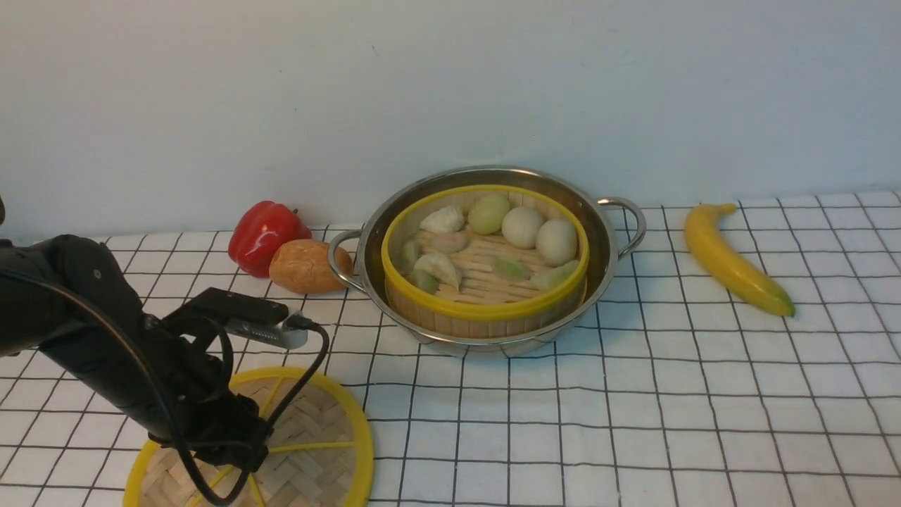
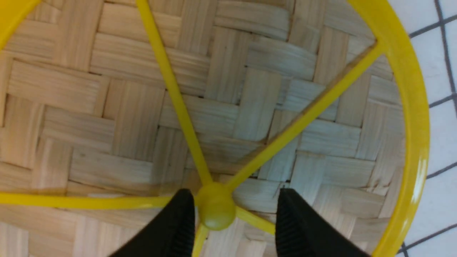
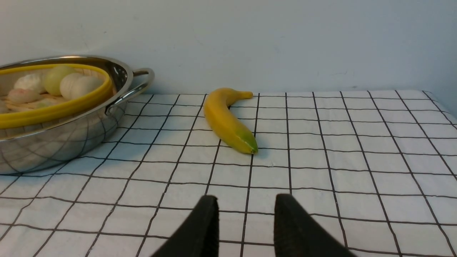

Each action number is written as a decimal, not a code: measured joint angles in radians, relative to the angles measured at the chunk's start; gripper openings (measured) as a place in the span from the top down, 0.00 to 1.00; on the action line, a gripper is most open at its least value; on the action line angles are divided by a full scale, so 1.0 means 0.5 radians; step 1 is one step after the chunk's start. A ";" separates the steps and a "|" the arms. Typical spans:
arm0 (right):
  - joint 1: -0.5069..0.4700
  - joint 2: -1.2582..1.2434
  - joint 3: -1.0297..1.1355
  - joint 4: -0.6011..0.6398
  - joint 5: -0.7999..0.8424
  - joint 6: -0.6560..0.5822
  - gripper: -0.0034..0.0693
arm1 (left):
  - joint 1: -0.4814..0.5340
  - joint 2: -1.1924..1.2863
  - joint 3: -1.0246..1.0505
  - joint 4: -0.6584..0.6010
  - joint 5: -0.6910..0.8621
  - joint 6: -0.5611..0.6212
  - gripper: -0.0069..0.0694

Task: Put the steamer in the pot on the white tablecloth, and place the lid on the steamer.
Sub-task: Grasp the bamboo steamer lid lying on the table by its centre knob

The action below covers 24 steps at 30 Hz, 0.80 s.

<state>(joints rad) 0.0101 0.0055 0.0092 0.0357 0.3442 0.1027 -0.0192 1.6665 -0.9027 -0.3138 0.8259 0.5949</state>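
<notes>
1. Pot sits mid-field on the white tablecloth, towards the back wall. Both loop handles show.
2. Steamer is inside the pot, upright, with its yellow rim just under the pot's rim. White and green dumplings and buns lie on its slatted floor. No cover on it.
3. Lid lies flat on the cloth at about 8 o'clock from the pot, well apart from it and at the near edge.
4. Left arm reaches down over the lid. Left gripper is spread open astride the centre knob. One of the fingers is against or just beside the knob. The other stands clear, with woven bamboo showing in the gap. No clamp on the knob yet.
5. Right gripper is out of the front view. Its wrist camera shows the jaws apart, nothing between them, well above bare cloth.
6. Banana at 3 o'clock from the pot, apart from it.
7. Red pepper at 9 o'clock from the pot. A brown potato-like lump lies between them, just beside the pot's handle.
</notes>
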 joint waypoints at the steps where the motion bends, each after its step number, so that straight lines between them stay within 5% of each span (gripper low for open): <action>1: 0.000 0.000 0.000 0.000 0.000 0.000 0.62 | 0.000 0.000 0.000 -0.003 -0.002 0.000 0.51; 9: 0.000 0.000 0.000 0.000 0.000 0.000 0.62 | 0.000 0.000 0.000 -0.002 -0.036 -0.036 0.55; 17: 0.000 0.000 0.000 0.000 0.000 0.000 0.62 | 0.000 0.042 0.000 0.074 -0.037 -0.116 0.74; 24: 0.000 0.000 0.000 0.000 0.000 0.000 0.62 | 0.000 0.045 -0.042 0.083 0.054 -0.115 0.75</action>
<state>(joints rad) 0.0101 0.0055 0.0092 0.0357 0.3442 0.1027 -0.0192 1.6888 -0.9239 -0.2721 0.8528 0.5376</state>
